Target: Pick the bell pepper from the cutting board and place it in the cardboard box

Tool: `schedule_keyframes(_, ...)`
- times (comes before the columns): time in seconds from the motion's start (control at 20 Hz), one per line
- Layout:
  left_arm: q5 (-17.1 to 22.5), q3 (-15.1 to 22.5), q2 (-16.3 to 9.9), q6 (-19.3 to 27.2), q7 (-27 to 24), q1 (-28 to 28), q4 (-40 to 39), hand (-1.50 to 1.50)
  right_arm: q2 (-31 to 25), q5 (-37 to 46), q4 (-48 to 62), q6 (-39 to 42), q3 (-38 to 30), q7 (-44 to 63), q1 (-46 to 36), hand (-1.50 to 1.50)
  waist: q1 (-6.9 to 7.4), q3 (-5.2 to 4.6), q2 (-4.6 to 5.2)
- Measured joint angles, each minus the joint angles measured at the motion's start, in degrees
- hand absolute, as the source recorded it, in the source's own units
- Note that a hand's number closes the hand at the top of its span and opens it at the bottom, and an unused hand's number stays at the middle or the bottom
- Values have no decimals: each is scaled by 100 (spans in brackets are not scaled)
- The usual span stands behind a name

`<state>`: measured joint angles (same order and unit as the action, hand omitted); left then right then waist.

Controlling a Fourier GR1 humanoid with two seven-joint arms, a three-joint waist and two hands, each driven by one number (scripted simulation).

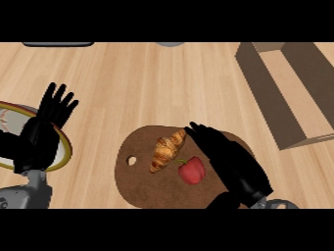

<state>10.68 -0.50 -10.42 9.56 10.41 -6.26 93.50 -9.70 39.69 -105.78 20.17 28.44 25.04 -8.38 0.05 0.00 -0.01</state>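
The red bell pepper [192, 170] lies on the round dark brown wooden cutting board [144, 184], just beside a golden croissant [167, 150] that also lies there. The right hand [231, 159] is over the board, its black fingers stretched out flat right next to the pepper, holding nothing. The open brown cardboard box [299, 93] sits on the light wooden table [148, 83], off to the right and well apart from the board. The left hand [43, 130] rests open with fingers up on the left side, over a white plate with a yellow rim [66, 147].
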Motion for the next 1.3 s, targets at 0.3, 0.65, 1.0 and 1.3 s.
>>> schedule_keyframes(0.3,-98,-122,44,-66,120,-44,56,0,213,398,332,-44,-117,-163,-49,-150,0,-1,-1)
schedule_keyframes(0.65,-137,-191,128,-217,223,81,216,0,371,618,449,122,-220,-326,31,-150,0,0,-1)
schedule_keyframes(1.0,-273,-236,246,-247,175,40,184,0,613,924,1016,-36,-235,-640,-20,-150,2,-1,0)
schedule_keyframes(1.3,-269,-373,254,-386,86,83,109,0,733,1099,1326,-117,-347,-862,-23,-150,2,-1,0)
